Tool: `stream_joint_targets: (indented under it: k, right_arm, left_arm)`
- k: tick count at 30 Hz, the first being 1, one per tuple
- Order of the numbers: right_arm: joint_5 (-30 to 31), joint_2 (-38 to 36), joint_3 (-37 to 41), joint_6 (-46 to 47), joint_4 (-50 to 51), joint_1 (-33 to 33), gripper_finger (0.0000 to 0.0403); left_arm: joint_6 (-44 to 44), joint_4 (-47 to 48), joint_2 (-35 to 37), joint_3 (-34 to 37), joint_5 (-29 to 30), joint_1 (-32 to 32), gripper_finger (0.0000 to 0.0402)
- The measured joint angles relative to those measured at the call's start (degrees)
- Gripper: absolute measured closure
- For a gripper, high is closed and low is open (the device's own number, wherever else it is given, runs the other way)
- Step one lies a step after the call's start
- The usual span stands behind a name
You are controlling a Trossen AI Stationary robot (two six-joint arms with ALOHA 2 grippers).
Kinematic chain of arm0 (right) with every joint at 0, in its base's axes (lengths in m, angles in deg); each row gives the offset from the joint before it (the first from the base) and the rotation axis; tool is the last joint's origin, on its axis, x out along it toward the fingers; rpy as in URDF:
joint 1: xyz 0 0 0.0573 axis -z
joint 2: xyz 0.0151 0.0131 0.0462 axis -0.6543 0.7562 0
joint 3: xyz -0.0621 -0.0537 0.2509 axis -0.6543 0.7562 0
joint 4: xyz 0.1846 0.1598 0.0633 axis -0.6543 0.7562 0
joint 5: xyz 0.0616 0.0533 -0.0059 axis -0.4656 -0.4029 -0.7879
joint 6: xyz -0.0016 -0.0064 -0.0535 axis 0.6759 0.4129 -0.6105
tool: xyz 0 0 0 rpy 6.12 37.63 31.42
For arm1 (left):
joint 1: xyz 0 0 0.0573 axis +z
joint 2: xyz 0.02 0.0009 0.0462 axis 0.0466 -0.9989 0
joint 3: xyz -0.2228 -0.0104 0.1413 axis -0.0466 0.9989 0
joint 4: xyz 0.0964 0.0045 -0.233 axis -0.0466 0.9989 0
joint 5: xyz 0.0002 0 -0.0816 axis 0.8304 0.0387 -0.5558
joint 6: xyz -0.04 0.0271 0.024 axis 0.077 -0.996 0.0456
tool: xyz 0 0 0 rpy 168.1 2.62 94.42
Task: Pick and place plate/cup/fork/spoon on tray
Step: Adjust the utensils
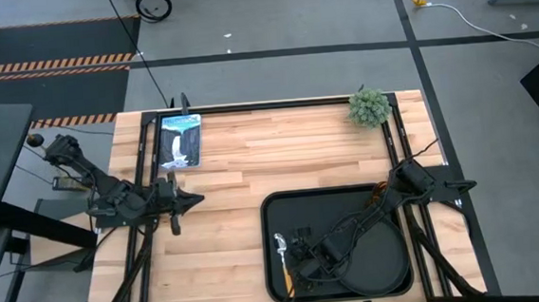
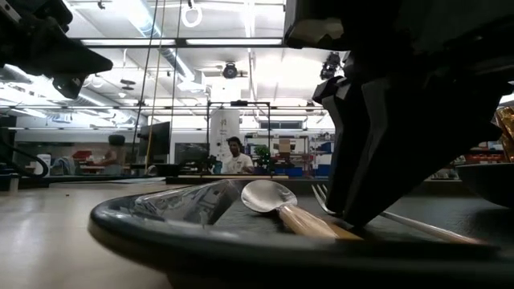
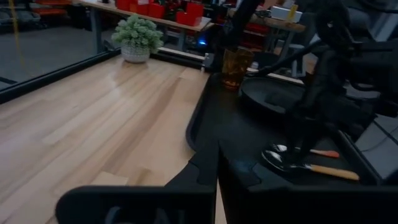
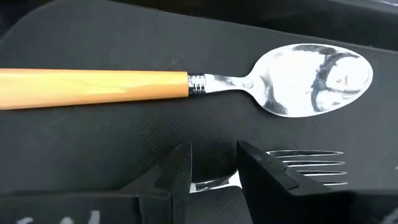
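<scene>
On the table (image 1: pixel 251 162), the tray (image 1: pixel 275 208) holds the plate (image 1: pixel 387 262), cup (image 3: pixel 236 67), spoon (image 4: pixel 186 81) and fork (image 4: pixel 311 167). The right hand (image 4: pixel 214 168) is low over the fork's neck, fingers slightly parted around it, just beside the spoon. The left hand (image 1: pixel 189 200) waits closed, well apart.

The counter (image 1: pixel 251 162) is made of pale, smooth wooden planks with a light sheen. The tray (image 4: pixel 93 149) is finished in matt black with a fine woven texture. The spoon (image 4: pixel 186 78) is formed of mirror-polished metal, joined to a smooth, satin yellow-orange handle. The fork (image 4: pixel 311 167) tines are polished metal.
</scene>
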Motion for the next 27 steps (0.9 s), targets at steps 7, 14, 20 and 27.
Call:
stream_joint_targets:
  k: [7,14,20,27]
  right_arm:
    - [0.3,0.0,-1.0,-2.4,-0.3,2.1,0.0268]
    - [0.3,0.0,-1.0,-3.5,-0.3,4.9,0.0268]
    - [0.3,0.0,-1.0,-3.6,1.7,6.4,0.0268]
    - [0.1,-0.1,-1.1,-0.8,4.9,6.8,0.0268]
  left_arm:
    - [0.0,0.0,0.0,0.0,-0.4,-0.4,0.0392]
    - [-0.3,0.3,-0.1,0.0,-0.5,-0.4,0.0392]
    - [1.8,1.6,-0.1,0.0,-3.0,-0.4,0.0392]
    - [1.8,4.1,0.0,0.0,-3.3,-0.4,0.0392]
